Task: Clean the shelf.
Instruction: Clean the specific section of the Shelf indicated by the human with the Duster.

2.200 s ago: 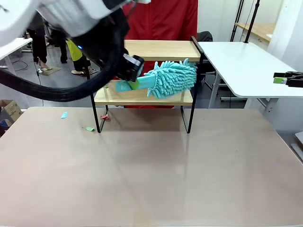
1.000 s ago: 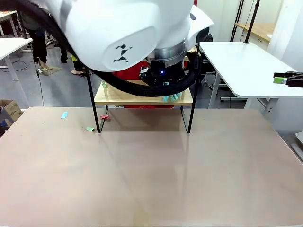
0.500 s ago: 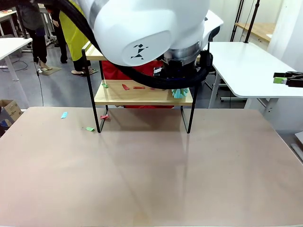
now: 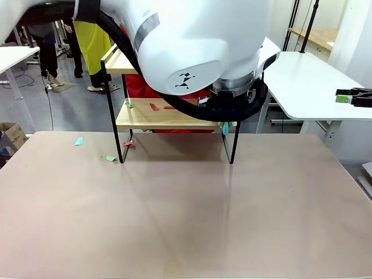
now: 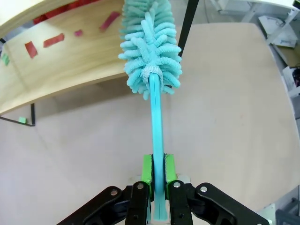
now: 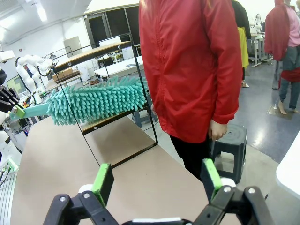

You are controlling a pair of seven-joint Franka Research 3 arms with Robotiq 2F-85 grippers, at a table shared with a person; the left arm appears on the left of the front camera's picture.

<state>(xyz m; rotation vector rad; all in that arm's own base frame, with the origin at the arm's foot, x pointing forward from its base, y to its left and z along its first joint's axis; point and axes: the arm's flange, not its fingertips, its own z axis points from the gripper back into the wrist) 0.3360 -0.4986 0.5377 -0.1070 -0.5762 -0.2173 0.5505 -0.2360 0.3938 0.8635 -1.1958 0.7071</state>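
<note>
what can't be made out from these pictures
- Left wrist view: the top edge cuts off the end of the duster. The scraps on the shelf are too small to identify.
- Front view: the left arm hides most of the duster and the shelf's right half.
- Right wrist view: the angle hides whether the duster touches the board.

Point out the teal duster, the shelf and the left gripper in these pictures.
duster (image 5: 150,47), left wrist view, on its fluffy head.
shelf (image 4: 142,116), front view, on the lower board's bare wood.
left gripper (image 5: 158,169), left wrist view, midway between its fingertips.
</note>
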